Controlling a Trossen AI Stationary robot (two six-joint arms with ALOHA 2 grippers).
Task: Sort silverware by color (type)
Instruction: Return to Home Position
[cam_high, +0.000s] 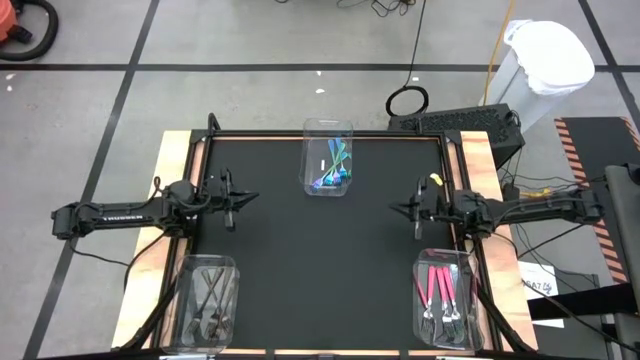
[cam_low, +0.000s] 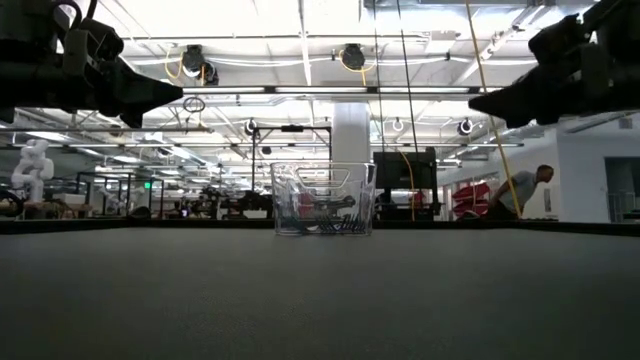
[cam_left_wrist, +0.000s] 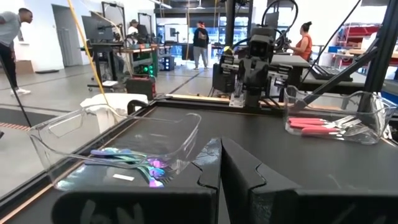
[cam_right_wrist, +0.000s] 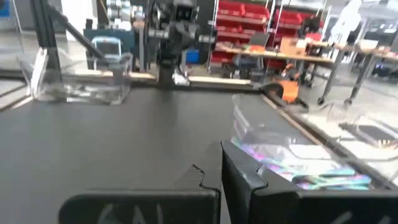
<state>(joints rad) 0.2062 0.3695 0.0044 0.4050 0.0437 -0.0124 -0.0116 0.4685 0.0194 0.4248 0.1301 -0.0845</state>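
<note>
Left gripper and right gripper hover empty, jaws pressed together and facing each other. Both appear parked, with sorting judged done. Teal forks lie in a clear bin at the middle of the table's far edge. Black forks lie beside and behind the left jaws, pink forks beside and behind the right.

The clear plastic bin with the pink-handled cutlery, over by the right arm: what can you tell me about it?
It is a clear rectangular plastic bin with rounded corners, see-through walls and an open top. It stands upright at the corner of the black table on the right arm's side. Several pink-handled utensils with silver heads lie flat on its floor, roughly parallel, with the heads toward the table's edge. Nothing else touches it. The right gripper hangs apart from it.
</note>
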